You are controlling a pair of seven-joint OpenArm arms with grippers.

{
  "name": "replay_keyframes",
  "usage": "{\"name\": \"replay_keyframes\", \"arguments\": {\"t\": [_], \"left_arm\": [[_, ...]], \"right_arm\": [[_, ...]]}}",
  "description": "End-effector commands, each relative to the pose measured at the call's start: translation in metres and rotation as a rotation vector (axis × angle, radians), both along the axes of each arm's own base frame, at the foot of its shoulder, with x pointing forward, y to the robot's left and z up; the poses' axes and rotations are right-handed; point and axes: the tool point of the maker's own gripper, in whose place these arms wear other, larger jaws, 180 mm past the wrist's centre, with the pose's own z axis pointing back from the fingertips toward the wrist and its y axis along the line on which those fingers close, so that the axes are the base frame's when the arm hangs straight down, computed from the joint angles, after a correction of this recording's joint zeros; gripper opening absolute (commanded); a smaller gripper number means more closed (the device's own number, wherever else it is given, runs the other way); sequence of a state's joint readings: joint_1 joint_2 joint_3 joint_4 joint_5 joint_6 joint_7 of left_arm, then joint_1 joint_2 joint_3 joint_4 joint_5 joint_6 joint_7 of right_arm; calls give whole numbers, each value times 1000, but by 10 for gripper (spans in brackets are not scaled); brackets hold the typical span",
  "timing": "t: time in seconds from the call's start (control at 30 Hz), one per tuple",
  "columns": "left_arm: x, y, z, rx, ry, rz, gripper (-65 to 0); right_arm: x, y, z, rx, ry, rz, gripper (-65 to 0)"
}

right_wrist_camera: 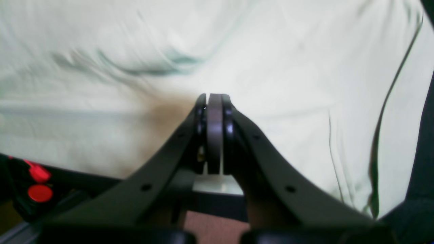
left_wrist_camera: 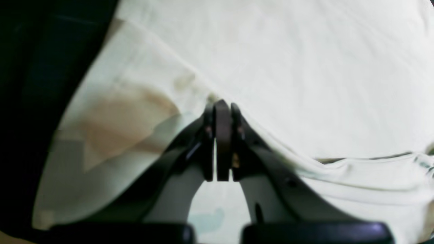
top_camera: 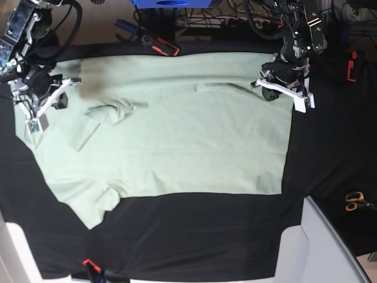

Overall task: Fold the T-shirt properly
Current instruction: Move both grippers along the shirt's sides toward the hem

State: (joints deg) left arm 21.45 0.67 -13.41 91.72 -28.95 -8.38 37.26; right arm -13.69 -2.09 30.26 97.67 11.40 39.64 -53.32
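Clearly the T-shirt [top_camera: 177, 135] is light, limp cotton; both closed hands, left hand [left_wrist_camera: 222, 103] and right hand [right_wrist_camera: 214, 96], seemingly hang empty above its far edge.

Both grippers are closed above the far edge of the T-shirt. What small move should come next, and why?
Probably both arms should move away from the T-shirt and open, leaving it lying. The left gripper and right gripper look shut on nothing, above the T-shirt near its far corners, while the shirt lies spread flat on the black tablecloth, not yet folded.

We count one T-shirt [top_camera: 177, 135], two grippers, one black tablecloth [top_camera: 194, 236], one pair of scissors [top_camera: 355, 201].
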Motion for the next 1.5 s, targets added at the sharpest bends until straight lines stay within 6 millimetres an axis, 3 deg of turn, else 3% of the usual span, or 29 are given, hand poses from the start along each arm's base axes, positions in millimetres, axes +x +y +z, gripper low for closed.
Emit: {"name": "replay_keyframes", "arguments": {"t": [0.0,0.2,0.3,0.37,0.53,0.6,0.83,0.9,1.0,1.13,1.27,1.47], "left_arm": [[4,12,11,20,-40,23,-650],[-14,97,28,146,-46,184,-650],[-12,115,36,193,-47,167,-650],[-9,119,38,202,-43,158,-650],[16,118,41,164,-12,138,-462],[29,116,43,144,-20,140,-418],[57,122,50,123,-31,139,-417],[60,121,51,132,-20,116,-417],[61,117,51,156,-5,65,-417],[60,122,52,168,-3,63,-417],[57,127,52,183,6,60,-417],[54,127,52,187,8,57,-417]], "right_arm": [[12,-3,14,-3,-74,-1,-649],[5,-64,29,-77,-152,-141,-649],[18,-80,32,-107,-155,-116,-649],[33,-91,32,-108,-159,-113,-649],[81,-94,18,-63,-126,-48,-641],[103,-92,15,-34,-116,-30,-641],[183,-96,19,163,-222,-123,-638],[194,-99,12,221,-214,-163,-637],[212,-91,3,287,-226,-198,-561],[227,-94,0,242,-307,-260,-358],[226,-99,-6,195,-322,-283,-183],[218,-103,-18,145,-320,-295,-151]]}}
